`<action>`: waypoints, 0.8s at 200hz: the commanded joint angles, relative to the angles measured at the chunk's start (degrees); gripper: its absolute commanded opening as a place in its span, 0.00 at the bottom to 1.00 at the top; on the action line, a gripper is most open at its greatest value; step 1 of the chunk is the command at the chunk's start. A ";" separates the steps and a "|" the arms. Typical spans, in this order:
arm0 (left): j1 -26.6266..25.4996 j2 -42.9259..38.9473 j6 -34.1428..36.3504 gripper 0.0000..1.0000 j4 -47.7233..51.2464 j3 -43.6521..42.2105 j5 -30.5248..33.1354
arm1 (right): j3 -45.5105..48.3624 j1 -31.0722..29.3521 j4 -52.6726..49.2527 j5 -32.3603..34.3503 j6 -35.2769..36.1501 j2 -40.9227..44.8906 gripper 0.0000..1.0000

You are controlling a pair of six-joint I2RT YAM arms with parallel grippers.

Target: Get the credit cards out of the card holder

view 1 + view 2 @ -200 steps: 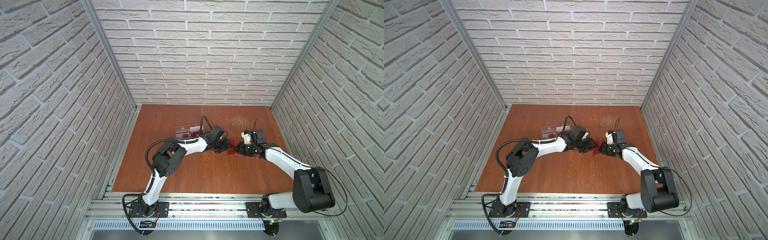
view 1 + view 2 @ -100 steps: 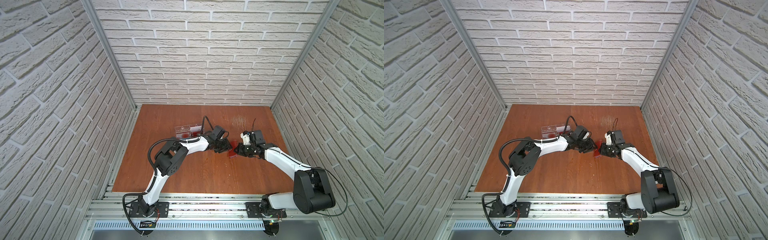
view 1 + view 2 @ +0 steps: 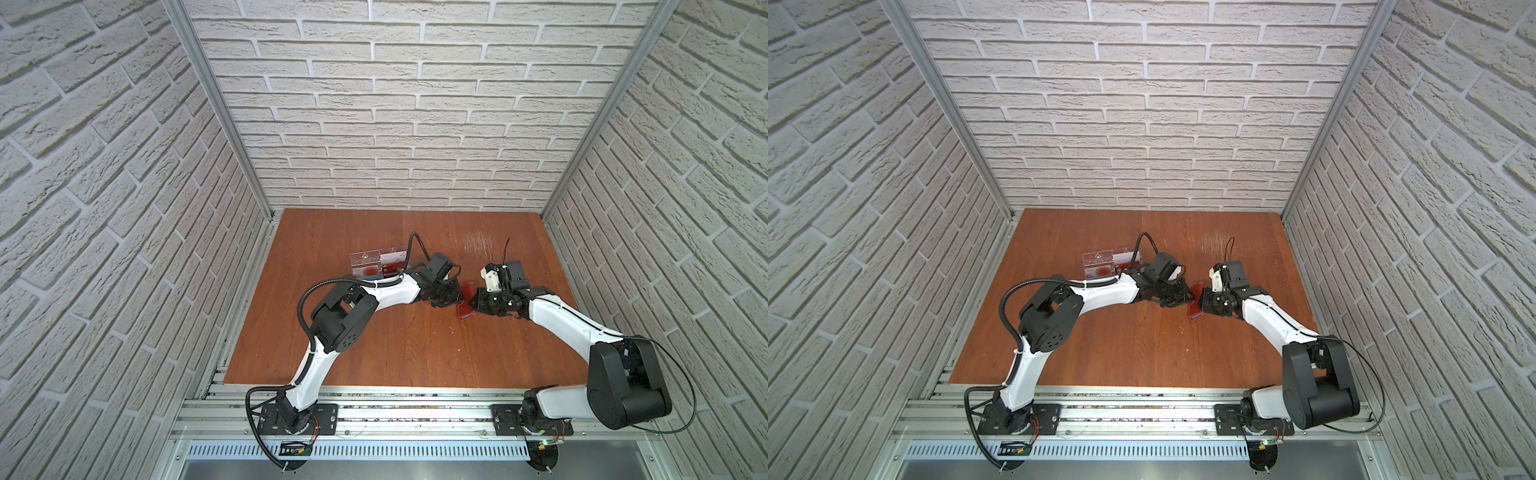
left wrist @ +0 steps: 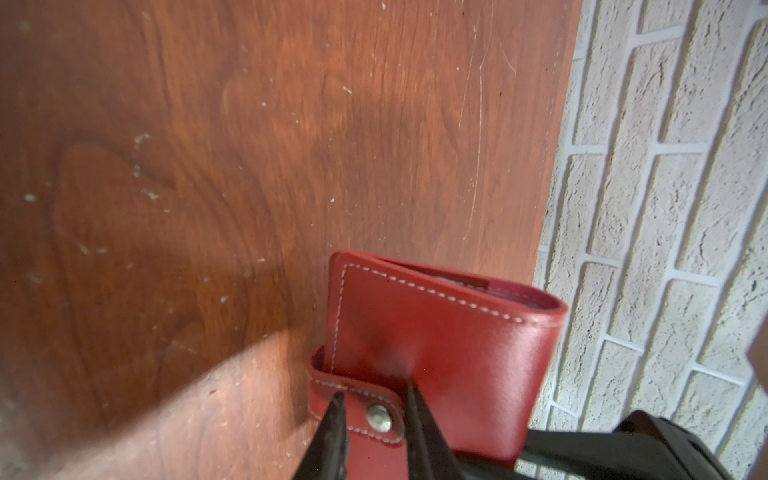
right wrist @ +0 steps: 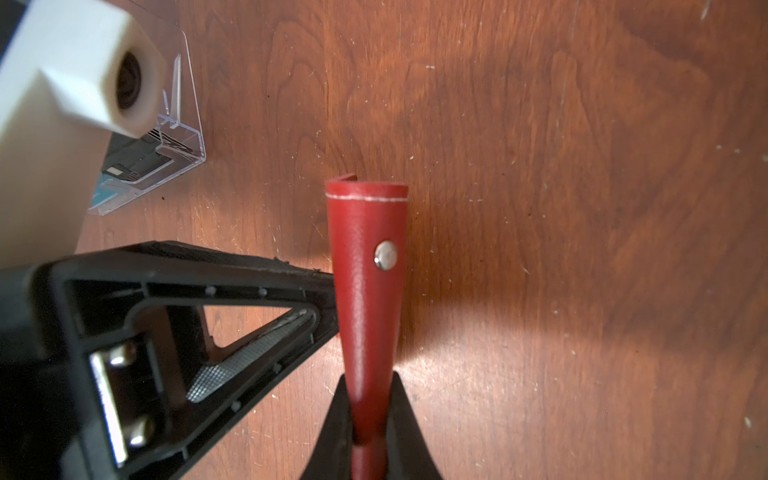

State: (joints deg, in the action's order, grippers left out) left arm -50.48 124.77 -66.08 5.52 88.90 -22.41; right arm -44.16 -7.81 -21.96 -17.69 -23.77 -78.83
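Pinching the closed card holder (image 4: 436, 353), right fingers (image 5: 332, 424) hold it upright; left fingers (image 4: 332, 428) straddle its strap tab (image 4: 374, 435), grip unclear.

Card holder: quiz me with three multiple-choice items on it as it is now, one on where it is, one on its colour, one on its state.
1. Where is the card holder?
A. In the far left corner
B. Near the middle of the table, between the left gripper and the right gripper
C. At the front edge

2. What colour is its cover?
A. Black
B. Teal
C. Red with pale stitching

3. What state is it in?
A. Folded closed, the strap across its edge
B. Spread flat, sleeves showing
C. Emptied, cards lying beside it

Answers:
1 B, both top views show it between the two grippers, mid-table.
2 C, the left wrist view shows the red cover and pale stitches.
3 A, both wrist views show it folded, with the right gripper pinching it.
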 commanded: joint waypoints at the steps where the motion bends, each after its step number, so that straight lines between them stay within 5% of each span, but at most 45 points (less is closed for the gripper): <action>1: -0.43 1.75 0.79 0.22 0.97 -0.02 0.36 | -2.26 -0.71 3.06 -1.03 -0.22 2.51 0.06; 106: -0.41 1.26 0.74 0.00 1.20 -1.09 0.28 | -1.78 -0.71 3.40 0.55 -1.34 2.45 0.06; 160: -0.41 0.43 0.78 0.00 0.72 -2.48 0.27 | -1.72 -0.71 3.39 0.47 -1.85 1.25 0.06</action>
State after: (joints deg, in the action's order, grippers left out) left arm -50.54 124.79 -66.02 4.84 88.58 -22.63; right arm -44.16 -8.10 -22.55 -16.32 -24.99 -78.83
